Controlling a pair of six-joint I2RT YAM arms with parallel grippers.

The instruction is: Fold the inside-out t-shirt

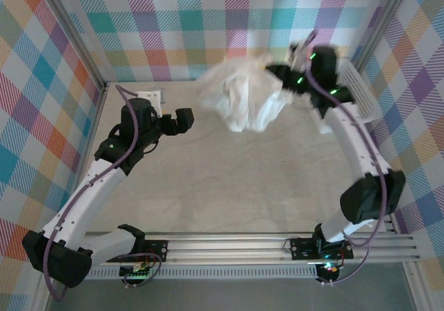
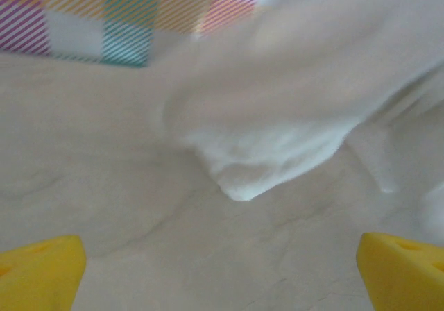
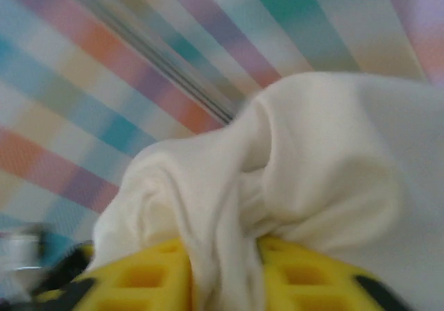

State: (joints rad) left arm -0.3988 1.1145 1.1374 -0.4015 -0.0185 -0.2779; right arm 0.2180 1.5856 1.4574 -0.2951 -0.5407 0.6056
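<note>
Left gripper (image 1: 184, 119): released, jaws wide; I see the inside-out t-shirt (image 1: 239, 97) at its 2 o'clock.
Shirt: bunched, hanging at the table's (image 1: 229, 186) 1 o'clock.
Right gripper (image 1: 281, 73): grasping its fabric.
Basket (image 1: 364, 92): 2 o'clock; contents unclear.

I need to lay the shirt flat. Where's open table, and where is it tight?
The broad middle of the table, from the near rail up to the hanging t-shirt, is bare. The far right is crowded: the right pincer grips the shirt beside the basket. The open left pincer occupies the far left.
</note>
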